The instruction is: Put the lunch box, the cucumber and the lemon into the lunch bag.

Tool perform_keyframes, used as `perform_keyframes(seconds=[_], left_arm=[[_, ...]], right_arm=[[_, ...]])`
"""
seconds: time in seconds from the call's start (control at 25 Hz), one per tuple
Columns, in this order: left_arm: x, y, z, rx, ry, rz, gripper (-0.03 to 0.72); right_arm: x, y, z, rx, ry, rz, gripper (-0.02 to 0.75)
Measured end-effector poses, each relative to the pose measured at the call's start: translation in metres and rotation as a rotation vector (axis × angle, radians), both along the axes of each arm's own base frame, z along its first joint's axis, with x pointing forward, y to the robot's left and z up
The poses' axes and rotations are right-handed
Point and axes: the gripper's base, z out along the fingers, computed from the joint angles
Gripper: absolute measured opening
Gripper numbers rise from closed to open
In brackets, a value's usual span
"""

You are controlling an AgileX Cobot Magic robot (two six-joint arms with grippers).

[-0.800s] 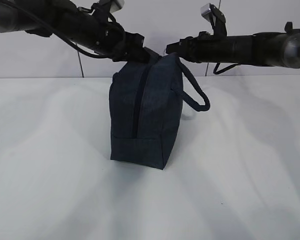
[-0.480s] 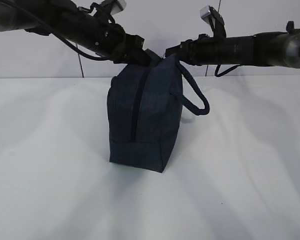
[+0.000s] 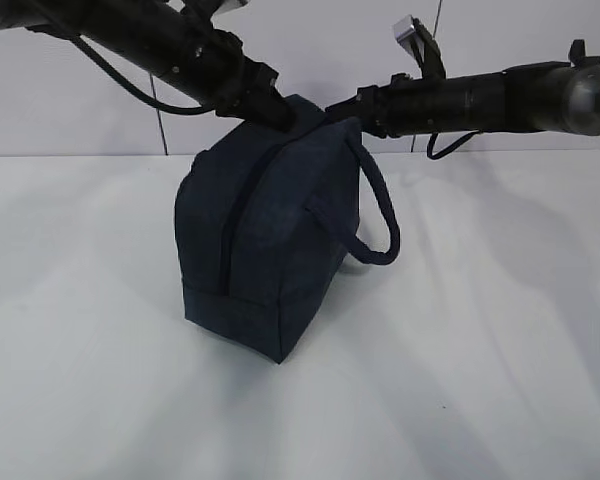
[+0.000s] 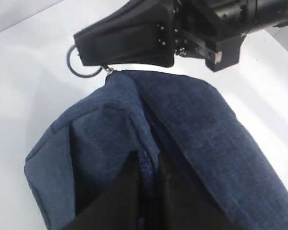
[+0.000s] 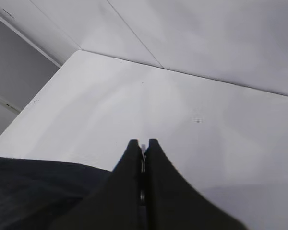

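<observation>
Two arms reach in from either side and meet over the top of the bag (image 3: pixel 265 240), which stands on the white bench (image 3: pixel 480 380). Left end effector (image 4: pixel 151 165) comes down at a slant from the upper left, its fingers pinched shut on the fabric along the zipper seam. Right end effector (image 5: pixel 142 149) lies nearly horizontal, fingers pressed together on the zipper pull, whose silver ring (image 4: pixel 81 64) shows beside it in the left wrist view. Standing upright and slightly tilted, the bag turns one narrow end toward the camera, its long axis running away and rightward. One handle (image 3: pixel 375 215) loops out on the right.
</observation>
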Motion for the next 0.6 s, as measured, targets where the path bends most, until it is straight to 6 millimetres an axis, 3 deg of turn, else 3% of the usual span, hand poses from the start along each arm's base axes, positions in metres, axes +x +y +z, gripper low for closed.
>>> perform_keyframes(seconds=[0.6], left_arm=[[-0.009, 0.005, 0.022, 0.042, -0.071, -0.038, 0.028]], right_arm=[[-0.003, -0.002, -0.009, -0.079, 0.086, 0.006, 0.008]])
